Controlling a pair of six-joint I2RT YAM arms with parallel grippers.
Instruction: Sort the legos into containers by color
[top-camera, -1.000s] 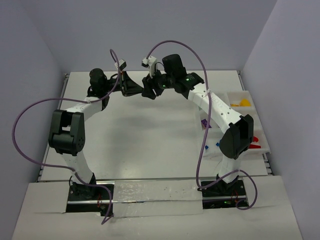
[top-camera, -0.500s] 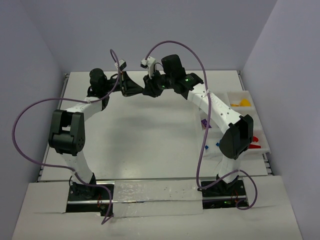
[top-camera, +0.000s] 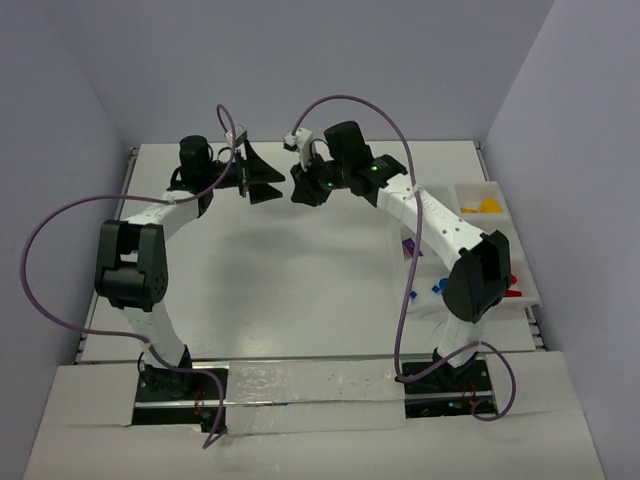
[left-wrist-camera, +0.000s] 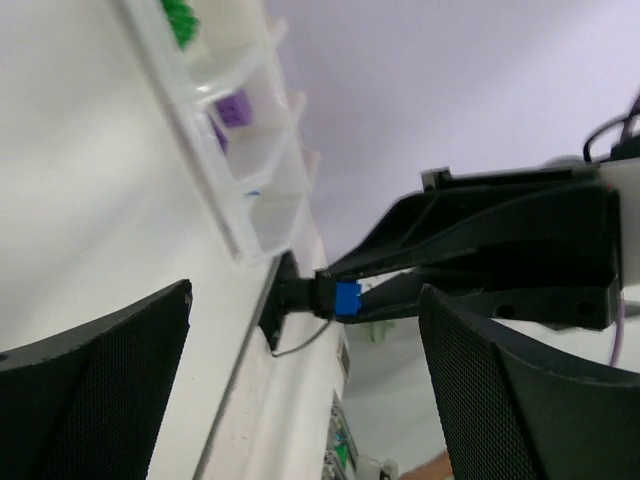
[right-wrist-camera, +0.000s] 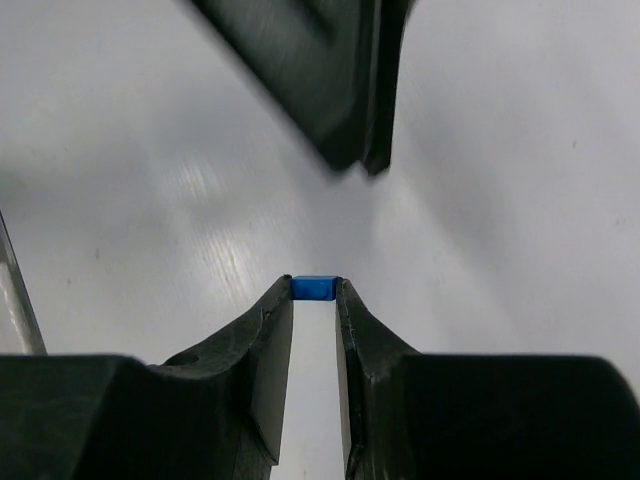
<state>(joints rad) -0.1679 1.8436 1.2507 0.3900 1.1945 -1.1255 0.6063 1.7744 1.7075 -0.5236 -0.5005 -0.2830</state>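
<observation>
The broad middle of the white tabletop (top-camera: 300, 290) lay open between both arms. At its far centre the black left gripper (top-camera: 274, 181), jaws spread wide, faced the black right gripper (top-camera: 298, 188), pinched on a small blue plastic brick (right-wrist-camera: 316, 288), with only a narrow gap between their tips. The white compartmented plastic tray (top-camera: 470, 190) walled off the right edge, the white right arm (top-camera: 440, 225) stretching over its inner side. A purple cable (top-camera: 345, 98) arched above the grippers.

Right arm (top-camera: 440, 225) hides part of the tray (top-camera: 470, 195)
</observation>
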